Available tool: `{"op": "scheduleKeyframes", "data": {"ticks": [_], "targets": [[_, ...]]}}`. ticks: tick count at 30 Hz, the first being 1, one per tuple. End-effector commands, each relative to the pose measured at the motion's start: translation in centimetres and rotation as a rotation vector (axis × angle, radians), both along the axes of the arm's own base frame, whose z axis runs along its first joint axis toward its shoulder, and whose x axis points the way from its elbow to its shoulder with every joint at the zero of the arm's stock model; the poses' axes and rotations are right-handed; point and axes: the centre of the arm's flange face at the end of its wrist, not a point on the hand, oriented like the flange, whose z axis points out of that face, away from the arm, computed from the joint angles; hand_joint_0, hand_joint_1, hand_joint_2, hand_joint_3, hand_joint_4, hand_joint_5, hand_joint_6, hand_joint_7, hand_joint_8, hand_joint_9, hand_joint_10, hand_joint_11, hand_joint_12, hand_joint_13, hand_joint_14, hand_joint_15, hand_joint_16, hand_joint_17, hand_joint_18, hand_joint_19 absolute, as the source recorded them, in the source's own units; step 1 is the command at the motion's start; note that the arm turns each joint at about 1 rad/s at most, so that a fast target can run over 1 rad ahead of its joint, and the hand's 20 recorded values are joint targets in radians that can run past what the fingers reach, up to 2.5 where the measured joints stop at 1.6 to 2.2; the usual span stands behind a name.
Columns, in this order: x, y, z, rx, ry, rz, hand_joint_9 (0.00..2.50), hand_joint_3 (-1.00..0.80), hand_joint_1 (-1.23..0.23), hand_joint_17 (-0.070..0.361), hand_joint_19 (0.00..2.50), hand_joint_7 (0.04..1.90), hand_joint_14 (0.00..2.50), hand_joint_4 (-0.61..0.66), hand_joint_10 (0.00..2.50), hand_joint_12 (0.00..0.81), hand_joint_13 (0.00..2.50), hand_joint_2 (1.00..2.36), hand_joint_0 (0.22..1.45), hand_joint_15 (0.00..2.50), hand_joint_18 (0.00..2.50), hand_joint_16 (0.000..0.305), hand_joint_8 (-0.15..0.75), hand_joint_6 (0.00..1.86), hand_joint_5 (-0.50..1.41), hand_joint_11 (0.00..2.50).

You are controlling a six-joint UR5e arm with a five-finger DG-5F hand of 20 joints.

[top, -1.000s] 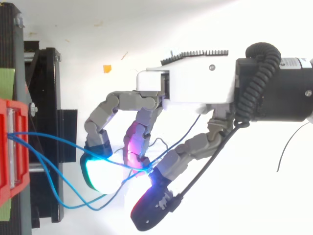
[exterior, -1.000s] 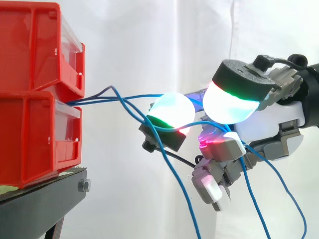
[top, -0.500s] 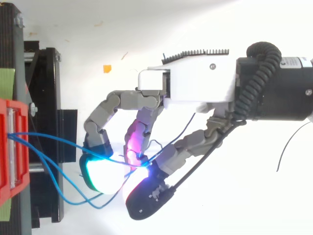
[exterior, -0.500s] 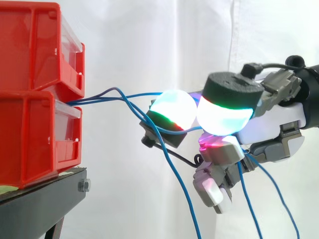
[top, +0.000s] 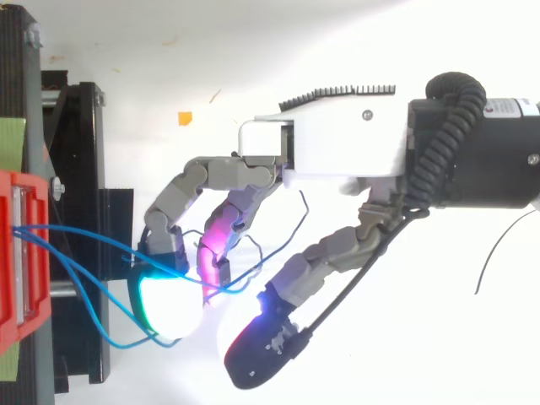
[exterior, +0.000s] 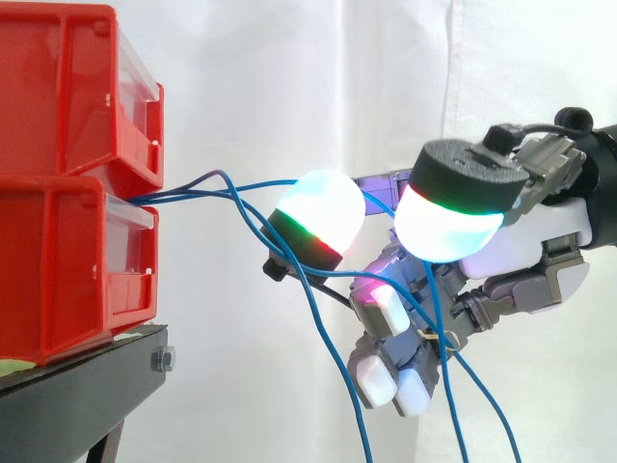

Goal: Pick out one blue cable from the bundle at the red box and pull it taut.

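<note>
Several thin blue cables (exterior: 207, 185) leave the gap between two stacked red boxes (exterior: 63, 260) at the left and sag to the right. My hand (exterior: 540, 231) comes in from the right, fingers curled among them. One blue cable (top: 93, 240) runs slack from the red box (top: 21, 253) over the green-glowing fingertip (top: 164, 299) and across the magenta-lit finger. In the side view other strands run down between the lower fingers (exterior: 395, 333). The thumb's pad (exterior: 448, 227) stands a little apart from the front fingertip (exterior: 318, 207).
The red boxes rest on a black stand (exterior: 77, 395), whose frame (top: 84, 169) lies at the left in the top view. A white curtain hangs behind. A small orange scrap (top: 184, 117) lies on the white floor. Loose cable loops hang below the hand.
The thumb has drawn back from the front fingertip, widening the gap. The lower fingers have stretched out to the left and down. The cables still sag.
</note>
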Motion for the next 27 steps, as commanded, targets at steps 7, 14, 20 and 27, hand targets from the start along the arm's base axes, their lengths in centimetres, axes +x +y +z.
{"op": "scheduleKeyframes", "data": {"ticks": [7,14,20,27], "targets": [[-0.1,0.1,1.2,0.002,-0.004,-0.001,1.16,-0.50,-0.57,0.105,0.62,0.82,0.02,-0.23,0.02,0.308,0.83,1.00,0.53,0.53,0.62,0.047,0.161,0.80,-0.15,0.69],[-0.2,0.3,1.4,0.000,0.013,0.002,1.19,-0.50,-0.53,0.109,0.65,0.85,0.02,-0.24,0.02,0.315,0.86,1.00,0.51,0.54,0.64,0.049,0.166,0.79,-0.14,0.69],[-0.2,0.4,1.4,0.000,0.016,0.003,1.16,-0.50,-0.38,0.112,0.69,0.80,0.02,-0.22,0.02,0.320,0.87,1.00,0.52,0.57,0.62,0.050,0.172,0.82,-0.17,0.72],[-0.5,0.4,1.4,-0.008,0.039,-0.005,1.15,-0.50,-0.50,0.106,0.71,0.81,0.02,-0.19,0.03,0.311,0.87,1.00,0.60,0.60,0.60,0.047,0.167,0.87,-0.19,0.76]]}}
